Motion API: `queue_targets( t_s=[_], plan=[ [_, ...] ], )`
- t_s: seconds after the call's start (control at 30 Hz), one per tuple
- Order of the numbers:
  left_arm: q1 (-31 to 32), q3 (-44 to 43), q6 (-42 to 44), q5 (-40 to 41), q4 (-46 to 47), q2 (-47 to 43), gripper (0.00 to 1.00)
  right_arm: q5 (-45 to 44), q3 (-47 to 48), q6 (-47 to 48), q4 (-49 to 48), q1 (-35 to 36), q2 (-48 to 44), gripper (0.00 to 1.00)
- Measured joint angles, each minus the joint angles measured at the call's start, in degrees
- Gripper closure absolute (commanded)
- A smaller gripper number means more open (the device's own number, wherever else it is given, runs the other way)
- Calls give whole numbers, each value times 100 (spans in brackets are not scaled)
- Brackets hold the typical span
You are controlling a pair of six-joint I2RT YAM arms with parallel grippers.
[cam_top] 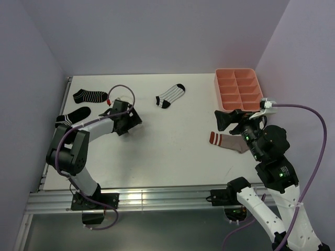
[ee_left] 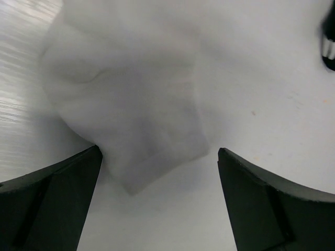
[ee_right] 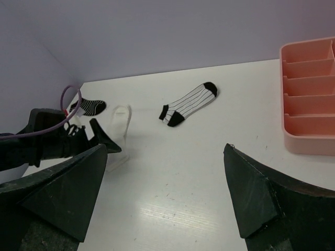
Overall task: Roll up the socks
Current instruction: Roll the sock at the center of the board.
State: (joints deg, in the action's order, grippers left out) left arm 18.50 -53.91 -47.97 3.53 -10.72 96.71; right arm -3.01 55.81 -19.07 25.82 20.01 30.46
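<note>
Left gripper (ee_left: 158, 152) is spread wide and holding nothing, low over the plain white sock (ee_left: 131, 94). The sock's hemmed end lies between the jaws, and the left finger (ee_left: 63, 193) is just beside its edge. The sock is flat on the table (cam_top: 172, 151), unrolled.

Right gripper (cam_top: 225, 119) is also wide and empty, near the pink tray (cam_top: 235, 71), with the taupe sock (cam_top: 229, 141) just beside it.

The other 3 lie flat too:
- thin-striped sock (cam_top: 170, 95), mid-table
- 2 black striped socks (cam_top: 90, 95) (cam_top: 73, 116), at the far left

Risks, as I judge them:
- White on white: the edge is hard to read, so a close could pinch only the top layer or miss the hem.
- Thin soft fabric: fingers pressing down may slide the sock instead of lifting it.
- A roll started skewed would likely loosen, with nothing pinning the far end.
</note>
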Motion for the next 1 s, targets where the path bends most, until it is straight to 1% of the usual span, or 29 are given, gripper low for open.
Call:
queue_targets(
  t_s=[0.17, 0.23, 0.4, 0.47, 0.57, 0.7, 0.83, 0.97, 1.0],
  plan=[
    [723, -9, -640, 236, 192, 66, 2, 4, 0, 2, 0, 0, 42, 2],
    [1180, -13, -841, 358, 170, 66, 2, 2, -2, 4, 0, 0, 66, 2],
    [2302, -179, -782, 859, -422, 37, 2, 4, -2, 26, 0, 0, 122, 4],
    [2498, -219, -487, 1178, -723, -42, 2, 7, -15, 46, -7, 0, 131, 4],
    [2472, -387, 273, 1777, -984, -149, 4, 35, -96, 50, -20, 0, 125, 5],
    [2380, -595, 1596, 2369, -811, -149, 12, 118, -192, 46, -39, 0, 127, 5],
    [2343, -621, 2621, 2439, -601, -24, 17, 155, -192, 46, -50, 0, 116, 6],
    [2179, -601, 3333, 2162, -413, 142, 20, 160, -192, 46, -48, 0, 74, 7],
    [2111, -549, 3499, 2065, -299, 142, 23, 157, -192, 46, -46, 0, 48, 7]
  ],
)
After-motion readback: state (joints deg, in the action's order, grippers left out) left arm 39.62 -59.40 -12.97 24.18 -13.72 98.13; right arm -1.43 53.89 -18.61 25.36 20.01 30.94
